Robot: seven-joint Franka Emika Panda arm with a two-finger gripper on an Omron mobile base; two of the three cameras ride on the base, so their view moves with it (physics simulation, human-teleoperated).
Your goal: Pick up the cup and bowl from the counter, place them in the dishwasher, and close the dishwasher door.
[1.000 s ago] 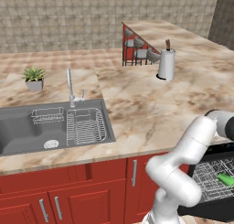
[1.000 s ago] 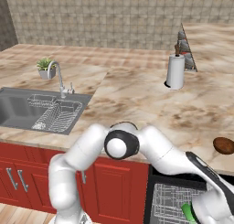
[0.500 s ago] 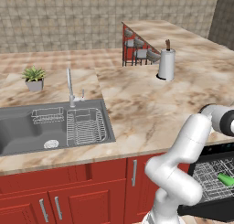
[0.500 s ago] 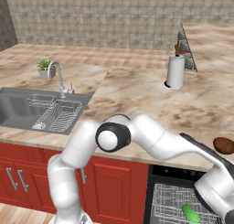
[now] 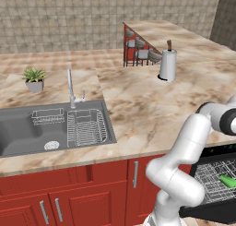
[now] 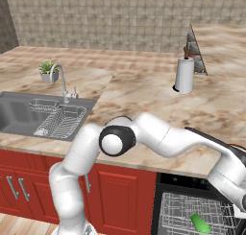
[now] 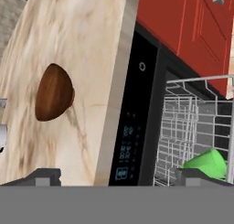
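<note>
We see the worktop (image 7: 87, 58) as polished beige marble with brown veins, smooth and faintly glossy. The bowl (image 7: 54, 92) resting on it looks like dark brown wood with a soft sheen. Beside it, the dishwasher (image 7: 137, 109) shows a glossy black front panel and a pale grey wire rack (image 7: 187, 127) of thin metal. The cup (image 7: 206, 162) in the rack looks like bright green plastic, smooth. The cabinet fronts (image 7: 192, 26) are satin red.
</note>
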